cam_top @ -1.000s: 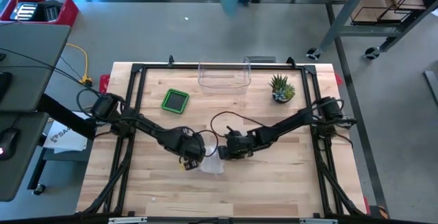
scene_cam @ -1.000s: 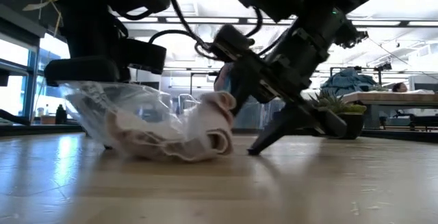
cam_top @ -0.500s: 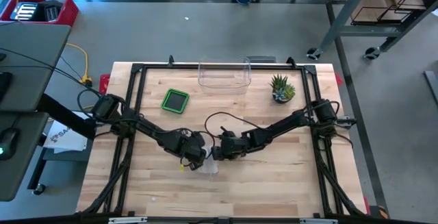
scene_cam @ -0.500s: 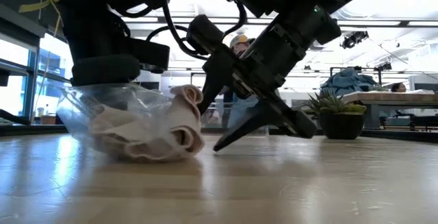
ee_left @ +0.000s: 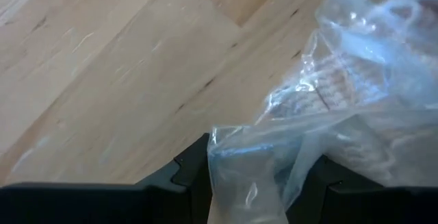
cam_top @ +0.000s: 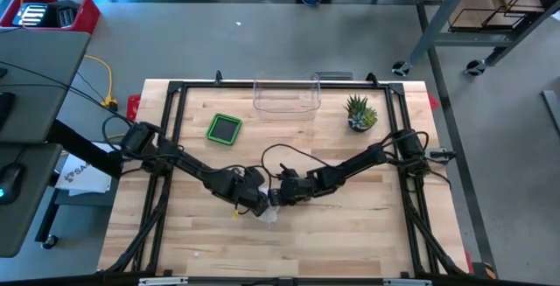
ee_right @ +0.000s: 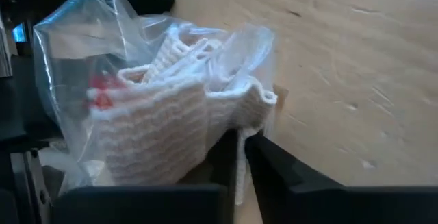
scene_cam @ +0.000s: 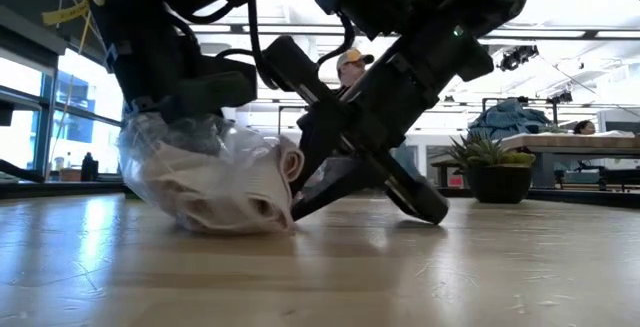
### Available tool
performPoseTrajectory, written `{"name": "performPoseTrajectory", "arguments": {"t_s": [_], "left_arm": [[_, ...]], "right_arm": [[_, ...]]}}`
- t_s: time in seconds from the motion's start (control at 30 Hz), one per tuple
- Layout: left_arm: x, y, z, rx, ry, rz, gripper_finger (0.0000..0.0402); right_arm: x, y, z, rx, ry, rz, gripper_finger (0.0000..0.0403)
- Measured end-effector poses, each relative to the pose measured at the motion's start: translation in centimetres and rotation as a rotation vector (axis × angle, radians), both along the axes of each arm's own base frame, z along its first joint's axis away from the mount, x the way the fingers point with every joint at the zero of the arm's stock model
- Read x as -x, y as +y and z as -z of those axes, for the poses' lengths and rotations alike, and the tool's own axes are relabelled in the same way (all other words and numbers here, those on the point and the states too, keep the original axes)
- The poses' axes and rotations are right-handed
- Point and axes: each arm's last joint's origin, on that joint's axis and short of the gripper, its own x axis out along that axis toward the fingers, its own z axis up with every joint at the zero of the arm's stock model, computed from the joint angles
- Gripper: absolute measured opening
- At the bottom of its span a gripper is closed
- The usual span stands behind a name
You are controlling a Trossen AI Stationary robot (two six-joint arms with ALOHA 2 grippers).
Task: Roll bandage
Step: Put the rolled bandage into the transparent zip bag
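Observation:
A white knit bandage (ee_right: 157, 128) lies crumpled inside a clear plastic bag (scene_cam: 200, 172) that rests on the wooden table at mid-table. One end of the bandage (scene_cam: 290, 162) sticks out of the bag's mouth toward my right gripper. My left gripper (cam_top: 256, 200) stands over the bag from the left, part open at the plastic. My right gripper (cam_top: 276, 197) comes in from the right, slanting down, shut on the bandage's protruding end. My left gripper has the bag's plastic (ee_left: 246, 176) loosely between and over its two parted fingers, coming steeply from above. The bag hangs slack below the fingers, its bottom on the table. My right gripper pinches a thin white edge (ee_right: 241, 157) at the bandage's protruding end, at the bag's mouth. The fingers slant down from the table's right. The rest of the bandage lies slack in the bag.
A green square box (cam_top: 225, 128), a clear bin (cam_top: 286, 98) and a small potted plant (cam_top: 360, 114) stand along the far side. The black frame (cam_top: 175, 102) runs around the table. Bare wood lies toward the near edge. A person shows beyond the table (scene_cam: 350, 67).
My right gripper has gone toward the table's left and slightly down, up to the bag's mouth, and has shut on the bandage's end. My left gripper has rolled about its own axis with the plastic. The bag has bunched up taller and shifted a little.

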Motion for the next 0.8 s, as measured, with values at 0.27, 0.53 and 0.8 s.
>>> {"name": "performPoseTrajectory", "arguments": {"t_s": [0.27,0.53,0.8], "left_arm": [[-0.3,0.0,-0.3,-0.025,-0.010,0.035,0.0133],[1.4,1.4,-3.1,-0.156,0.113,0.245,0.0133],[3.5,2.4,-6.5,-0.166,0.124,0.264,0.0133]], "right_arm": [[0.1,0.4,0.1,0.018,-0.004,0.011,0.0001],[1.7,0.5,-1.7,0.087,0.098,-0.054,0.0000],[2.5,0.0,-3.9,0.113,0.112,-0.160,0.0000]]}}
